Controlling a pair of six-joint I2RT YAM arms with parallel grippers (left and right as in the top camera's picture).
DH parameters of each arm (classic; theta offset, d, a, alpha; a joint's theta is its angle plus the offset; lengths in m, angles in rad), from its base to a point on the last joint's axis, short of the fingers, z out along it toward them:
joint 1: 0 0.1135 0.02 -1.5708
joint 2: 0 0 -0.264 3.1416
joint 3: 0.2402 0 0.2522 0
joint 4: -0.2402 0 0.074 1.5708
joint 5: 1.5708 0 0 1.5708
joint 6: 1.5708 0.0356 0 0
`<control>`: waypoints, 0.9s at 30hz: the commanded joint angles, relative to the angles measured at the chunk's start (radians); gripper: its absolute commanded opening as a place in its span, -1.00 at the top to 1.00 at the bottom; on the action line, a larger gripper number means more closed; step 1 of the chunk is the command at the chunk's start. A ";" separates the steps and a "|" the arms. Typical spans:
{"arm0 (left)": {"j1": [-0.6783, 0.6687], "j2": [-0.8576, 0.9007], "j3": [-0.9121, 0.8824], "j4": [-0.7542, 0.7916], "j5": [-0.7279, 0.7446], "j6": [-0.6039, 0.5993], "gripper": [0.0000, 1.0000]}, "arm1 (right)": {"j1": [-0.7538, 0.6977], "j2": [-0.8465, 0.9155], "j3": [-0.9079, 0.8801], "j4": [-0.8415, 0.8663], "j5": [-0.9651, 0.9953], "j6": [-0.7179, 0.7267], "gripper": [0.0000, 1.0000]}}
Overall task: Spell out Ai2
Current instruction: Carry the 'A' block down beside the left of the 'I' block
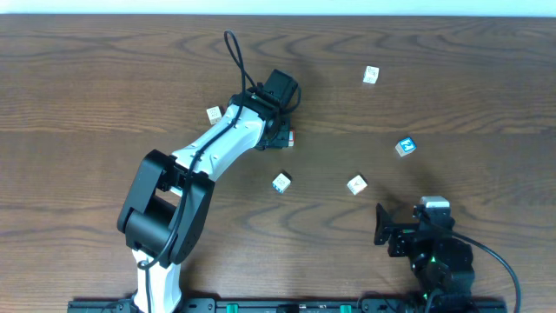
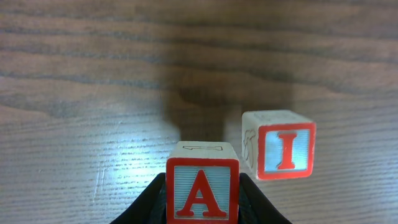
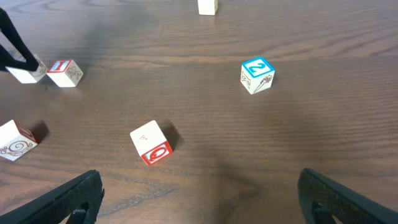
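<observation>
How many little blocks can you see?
7. The A block is in the left tool, the I block beside it, a pale block left of that arm, two blocks mid-table, the 2 block right, a far block behind. Others could hide under arms.

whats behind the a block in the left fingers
Only bare wooden table and shadow behind the A block; the I block stands beside it, slightly farther back. The A block's underside is hidden.

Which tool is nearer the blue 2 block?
Right. Overhead, the right tool sits open below the 2 block; the left tool, gripping the A block, is farther, to its left.
</observation>
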 commanded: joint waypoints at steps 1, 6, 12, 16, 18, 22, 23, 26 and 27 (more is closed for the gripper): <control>0.005 0.012 0.001 0.017 -0.004 -0.019 0.81 | -0.008 -0.006 -0.006 0.000 -0.007 -0.006 -0.98; 0.005 0.012 0.001 0.035 -0.004 -0.043 0.69 | -0.008 -0.006 -0.006 0.000 -0.007 -0.006 -0.99; 0.005 0.012 0.001 0.037 -0.004 -0.045 0.47 | -0.008 -0.006 -0.006 0.000 -0.007 -0.006 -0.98; 0.005 0.012 0.001 0.037 0.000 -0.045 0.36 | -0.008 -0.006 -0.006 0.000 -0.007 -0.006 -0.98; 0.004 0.012 0.001 0.036 0.003 -0.045 0.35 | -0.008 -0.006 -0.006 0.000 -0.007 -0.006 -0.99; 0.005 0.012 0.001 0.036 0.003 -0.045 0.28 | -0.008 -0.006 -0.006 0.000 -0.007 -0.006 -0.98; 0.005 0.012 0.001 0.035 0.003 -0.045 0.28 | -0.008 -0.006 -0.006 0.000 -0.007 -0.006 -0.98; 0.004 0.012 0.001 0.035 0.003 -0.045 0.28 | -0.008 -0.006 -0.006 0.000 -0.008 -0.006 -0.99; 0.005 0.012 0.001 0.035 0.003 -0.045 0.28 | -0.008 -0.006 -0.006 0.000 -0.007 -0.006 -0.98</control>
